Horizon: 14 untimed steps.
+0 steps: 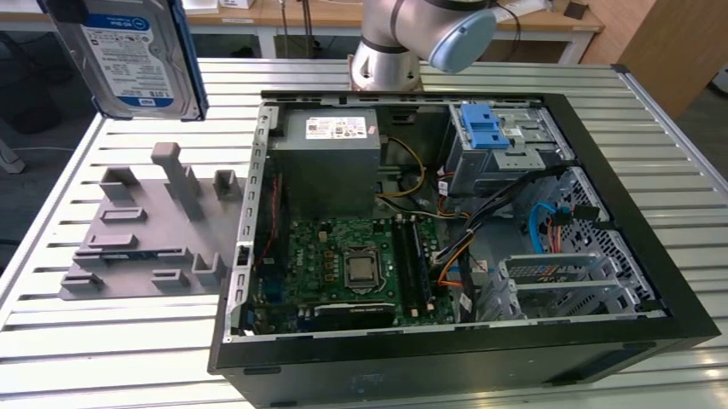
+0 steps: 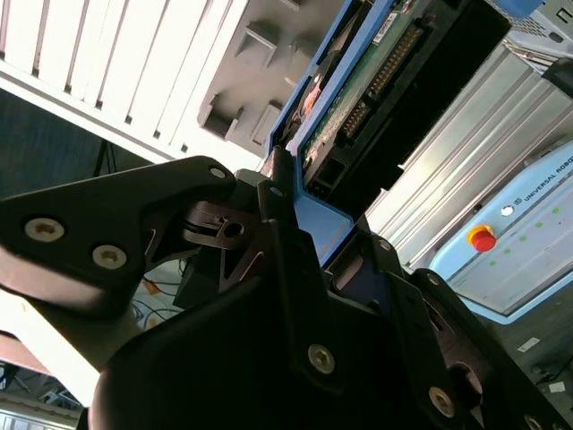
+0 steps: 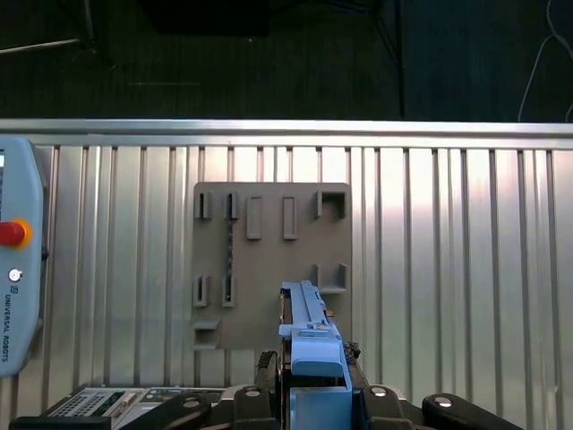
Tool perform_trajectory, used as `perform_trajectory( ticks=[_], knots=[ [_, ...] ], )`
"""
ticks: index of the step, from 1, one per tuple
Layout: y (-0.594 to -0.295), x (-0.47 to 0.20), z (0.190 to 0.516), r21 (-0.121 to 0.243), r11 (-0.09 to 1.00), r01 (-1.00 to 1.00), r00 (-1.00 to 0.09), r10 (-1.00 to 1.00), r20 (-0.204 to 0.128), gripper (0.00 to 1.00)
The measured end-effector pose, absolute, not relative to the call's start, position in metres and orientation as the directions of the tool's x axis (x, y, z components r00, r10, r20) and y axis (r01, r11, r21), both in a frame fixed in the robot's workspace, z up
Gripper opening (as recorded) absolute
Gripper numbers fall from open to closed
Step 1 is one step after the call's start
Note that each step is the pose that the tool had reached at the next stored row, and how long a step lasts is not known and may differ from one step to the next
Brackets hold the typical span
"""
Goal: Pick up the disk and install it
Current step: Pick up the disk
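Note:
The disk [image 1: 135, 55], silver with a blue-and-white label and blue side rails, hangs upright in the air at the exterior view's upper left, above the slatted table. In the second wrist view my gripper [image 2: 300, 193] is shut on the disk [image 2: 358, 81], with the black fingers [image 2: 277, 215] pressed against its blue rail and the circuit-board side showing. The first wrist view sees the disk [image 3: 309, 327] edge-on between the fingers, high above the grey fixture plate [image 3: 269, 260].
The open computer case [image 1: 637, 256] lies on the table, with a motherboard, a grey power supply [image 1: 330, 162] and a drive bay with a blue latch [image 1: 487, 128]. The grey fixture [image 1: 148, 230] with upright posts sits on the case's left in the exterior view. A teach pendant [image 3: 13, 269] lies nearby.

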<state>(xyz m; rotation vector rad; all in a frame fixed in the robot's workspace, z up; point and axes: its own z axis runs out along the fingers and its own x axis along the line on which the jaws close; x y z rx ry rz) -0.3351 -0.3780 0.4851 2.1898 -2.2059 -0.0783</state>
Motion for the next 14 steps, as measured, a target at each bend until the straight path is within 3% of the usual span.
perform_trajectory(
  ticks=[14],
  knots=[
    [-0.385,-0.314,0.485,0.075,0.006,-0.997,-0.008,-1.000,-0.020,0.36]
  ],
)
